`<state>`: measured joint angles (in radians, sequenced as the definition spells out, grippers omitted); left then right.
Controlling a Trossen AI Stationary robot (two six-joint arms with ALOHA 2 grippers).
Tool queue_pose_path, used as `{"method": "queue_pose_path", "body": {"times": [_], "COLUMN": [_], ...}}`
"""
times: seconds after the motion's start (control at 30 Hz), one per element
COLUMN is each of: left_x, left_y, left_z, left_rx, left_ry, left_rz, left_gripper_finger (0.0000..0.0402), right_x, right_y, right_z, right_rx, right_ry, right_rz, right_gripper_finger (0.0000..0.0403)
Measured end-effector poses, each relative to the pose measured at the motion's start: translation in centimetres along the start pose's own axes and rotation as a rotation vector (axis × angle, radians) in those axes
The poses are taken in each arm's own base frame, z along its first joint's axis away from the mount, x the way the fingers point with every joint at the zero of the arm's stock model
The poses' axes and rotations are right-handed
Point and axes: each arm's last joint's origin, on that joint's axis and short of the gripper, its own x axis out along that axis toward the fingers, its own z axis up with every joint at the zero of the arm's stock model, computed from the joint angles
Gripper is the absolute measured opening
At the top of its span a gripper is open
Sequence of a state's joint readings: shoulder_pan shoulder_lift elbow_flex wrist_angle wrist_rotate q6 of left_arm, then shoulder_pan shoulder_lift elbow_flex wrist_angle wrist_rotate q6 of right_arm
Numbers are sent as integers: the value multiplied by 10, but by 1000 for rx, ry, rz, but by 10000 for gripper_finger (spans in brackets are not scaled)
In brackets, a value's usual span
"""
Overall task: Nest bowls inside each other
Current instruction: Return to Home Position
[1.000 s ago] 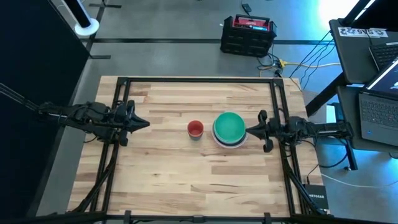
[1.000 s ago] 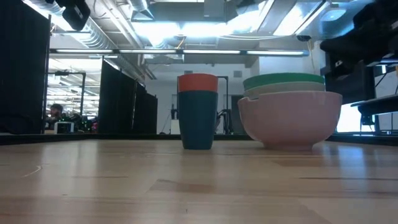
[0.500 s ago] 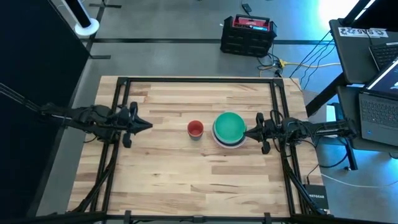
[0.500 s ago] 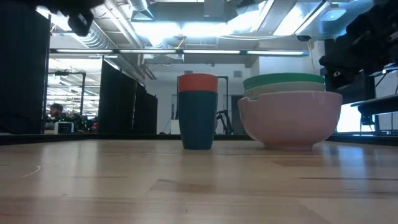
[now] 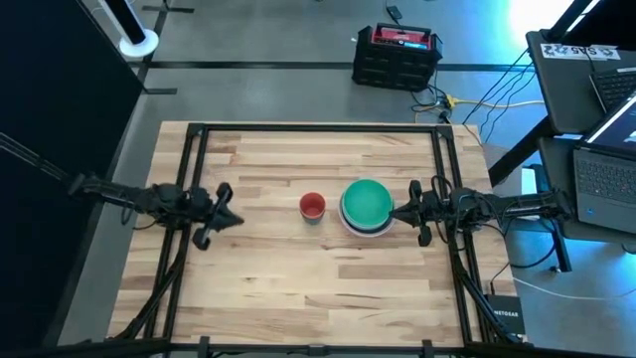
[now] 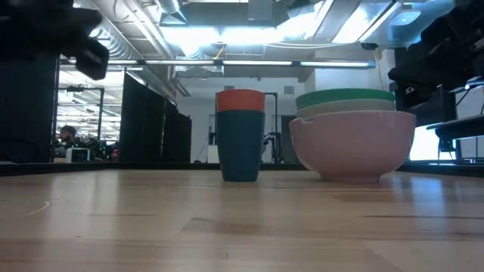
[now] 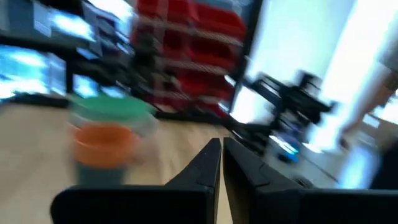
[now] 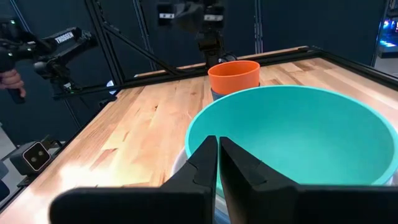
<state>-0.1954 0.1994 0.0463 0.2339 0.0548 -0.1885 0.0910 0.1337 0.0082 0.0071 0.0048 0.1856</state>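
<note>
At bench [image 5: 298, 288] centre, green-topped stack [image 5: 367, 204] stands nested; red bowl [image 5: 312, 205] at its nine o'clock. My left jaws and right jaws: together, empty. Judged step: homing; next, retract clear.

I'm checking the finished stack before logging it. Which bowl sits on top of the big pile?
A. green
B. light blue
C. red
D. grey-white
A: the green bowl tops the pile, and in the low view its rim shows above the large pink bowl. The red bowl stands apart beside the pile, inside the dark blue bowl.
</note>
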Motion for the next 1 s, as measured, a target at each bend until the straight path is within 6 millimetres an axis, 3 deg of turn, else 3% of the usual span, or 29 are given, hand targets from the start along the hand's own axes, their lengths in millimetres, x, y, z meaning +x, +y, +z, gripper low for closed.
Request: {"method": "queue_pose_path", "body": {"times": [0.1,0.2,0.7,1.0], "left_x": [-7,-14,-16,-16], "left_y": [-1,-1,24,24], "left_z": [-6,-5,-10,-11], "left_rx": [-7,58,231,165], "left_ry": [61,5,10,22], "left_rz": [-44,-35,345,213], "left_gripper_finger": [0,0,0,0], "right_x": [0,0,0,0], "right_y": [0,0,0,0], "right_z": [0,0,0,0], "right_rx": [0,0,1,0], "right_ry": [0,0,3,3], "right_rz": [0,0,-2,-2], "right_gripper_finger": [1,1,1,1]}}
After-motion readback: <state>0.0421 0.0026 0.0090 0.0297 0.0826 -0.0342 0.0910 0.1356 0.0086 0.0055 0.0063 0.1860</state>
